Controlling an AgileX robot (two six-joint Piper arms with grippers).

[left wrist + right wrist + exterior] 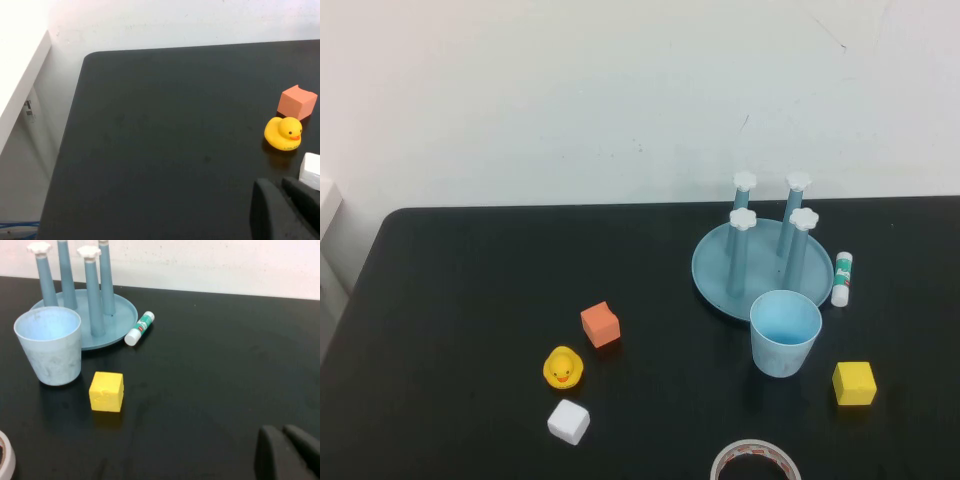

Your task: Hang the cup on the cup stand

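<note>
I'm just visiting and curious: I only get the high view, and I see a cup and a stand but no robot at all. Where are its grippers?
Observer: The left wrist view shows the left gripper, shut, above the black table, with the white block close beside it.
Operator: And the other one?
Observer: The right wrist view shows the right gripper, also shut, above a bare part of the table.
Operator: Is it anywhere near the cup?
Observer: No. From the right gripper, the yellow block lies well ahead and the cup farther off. It touches neither.
</note>
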